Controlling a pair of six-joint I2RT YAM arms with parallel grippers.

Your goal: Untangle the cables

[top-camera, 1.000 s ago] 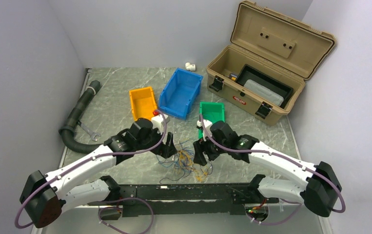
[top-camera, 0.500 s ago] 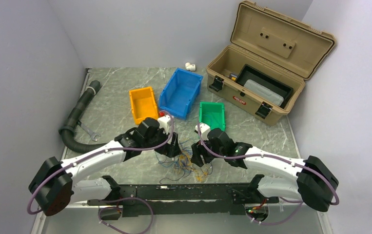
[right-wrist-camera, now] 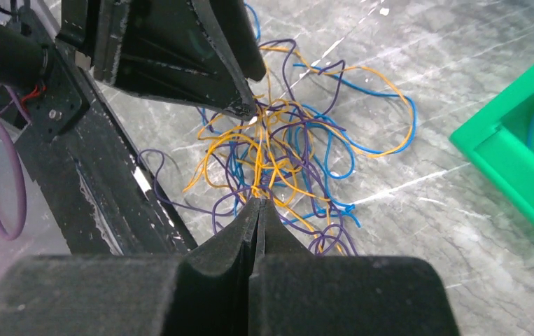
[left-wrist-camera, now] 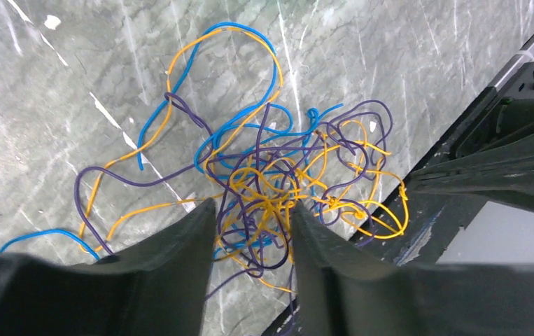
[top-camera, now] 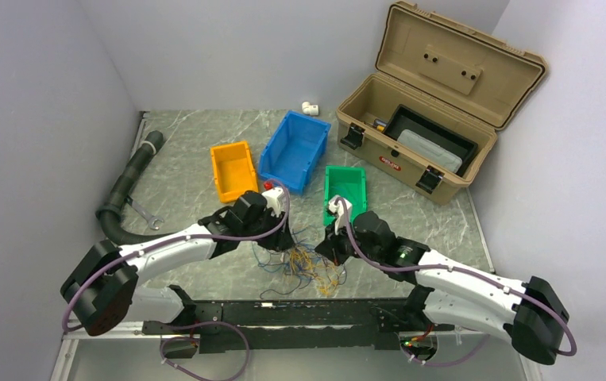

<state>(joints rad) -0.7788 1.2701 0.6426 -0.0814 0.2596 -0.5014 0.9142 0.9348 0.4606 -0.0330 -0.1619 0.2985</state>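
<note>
The cables (top-camera: 307,266) are a loose tangle of thin blue, yellow-orange and purple wires on the marble table, just ahead of the black front rail. My left gripper (top-camera: 283,242) is over the tangle's left side. In the left wrist view its jaws (left-wrist-camera: 253,204) stand apart with a clump of cables (left-wrist-camera: 271,175) lying between them, not pinched. My right gripper (top-camera: 325,248) comes in from the right. Its jaws (right-wrist-camera: 257,201) are pressed together, and yellow-orange strands of the cables (right-wrist-camera: 285,147) run into the tips. The left fingers (right-wrist-camera: 180,56) show across the tangle.
Behind the tangle stand an orange bin (top-camera: 233,168), a blue bin (top-camera: 294,151) and a green bin (top-camera: 345,186). An open tan toolbox (top-camera: 434,103) is at the back right. A black corrugated hose (top-camera: 129,186) and a wrench (top-camera: 147,214) lie left. The black rail (top-camera: 283,313) edges the near side.
My left gripper has come down toward the tangle. The right jaws have closed at its right side. The left jaws have narrowed around a clump.
</note>
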